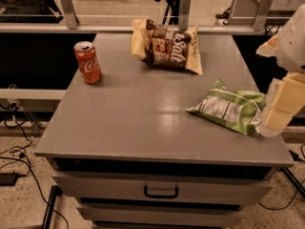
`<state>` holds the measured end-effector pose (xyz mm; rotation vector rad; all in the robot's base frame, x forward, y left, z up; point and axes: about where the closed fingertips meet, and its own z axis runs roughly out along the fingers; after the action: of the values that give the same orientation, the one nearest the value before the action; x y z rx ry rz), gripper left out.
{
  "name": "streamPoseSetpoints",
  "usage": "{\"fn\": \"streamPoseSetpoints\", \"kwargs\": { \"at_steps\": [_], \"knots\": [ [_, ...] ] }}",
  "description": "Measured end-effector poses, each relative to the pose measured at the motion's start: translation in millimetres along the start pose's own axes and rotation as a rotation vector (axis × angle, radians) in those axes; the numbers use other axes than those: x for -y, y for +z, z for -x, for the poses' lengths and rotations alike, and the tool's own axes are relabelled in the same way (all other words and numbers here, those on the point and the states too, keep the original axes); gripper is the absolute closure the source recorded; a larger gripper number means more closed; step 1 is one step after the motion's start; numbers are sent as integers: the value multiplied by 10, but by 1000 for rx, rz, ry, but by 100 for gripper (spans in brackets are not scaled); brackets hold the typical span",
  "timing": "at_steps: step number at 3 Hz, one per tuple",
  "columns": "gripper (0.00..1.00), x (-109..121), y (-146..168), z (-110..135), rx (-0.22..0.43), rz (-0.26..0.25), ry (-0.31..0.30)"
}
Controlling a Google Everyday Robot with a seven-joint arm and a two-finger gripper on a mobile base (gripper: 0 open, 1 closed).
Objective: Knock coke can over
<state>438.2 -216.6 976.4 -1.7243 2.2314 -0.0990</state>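
The grey table (138, 123) has a handled drawer (161, 192) in front and cables on the speckled floor. The coke can (87, 62), with white script, stands upright near the far-left corner. A brown bag (167, 46) reads "Salt". The tool (275, 119) hangs at the right edge by a green bag (231, 109); I cannot tell its grip.

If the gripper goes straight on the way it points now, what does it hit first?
Probably the green snack bag, right beside the gripper at the right edge of the table; depth is unclear.

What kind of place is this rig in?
Likely an office or lab test area: a grey drawer cabinet holding a coke can and snack bags, cables on the speckled floor, glass partition behind. The pincer sits at the cabinet's right edge.
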Motion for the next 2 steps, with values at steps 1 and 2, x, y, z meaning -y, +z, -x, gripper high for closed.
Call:
{"fn": "streamPoseSetpoints", "kwargs": {
  "at_steps": [1,2],
  "knots": [
    [0,0,0,0,0,0,0],
    [0,283,57,130,47,-30,-15]
  ]
}}
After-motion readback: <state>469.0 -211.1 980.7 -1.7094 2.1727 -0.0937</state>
